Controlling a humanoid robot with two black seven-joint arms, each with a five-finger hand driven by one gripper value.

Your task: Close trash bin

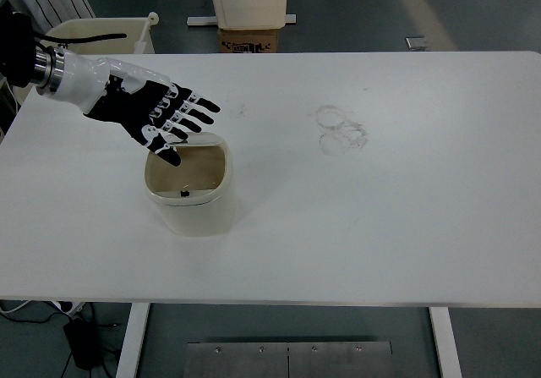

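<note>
Left hand, fingers spread and empty, is held over the far-left rim of the open trash bin; wide bare table is seen rightward.

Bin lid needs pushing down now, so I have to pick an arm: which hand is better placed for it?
Left. The left hand, fingers spread, is over the back rim of the cream plastic trash bin, where the lid hinges. The bin sits on the left part of the white table, and no right hand is in view.
</note>
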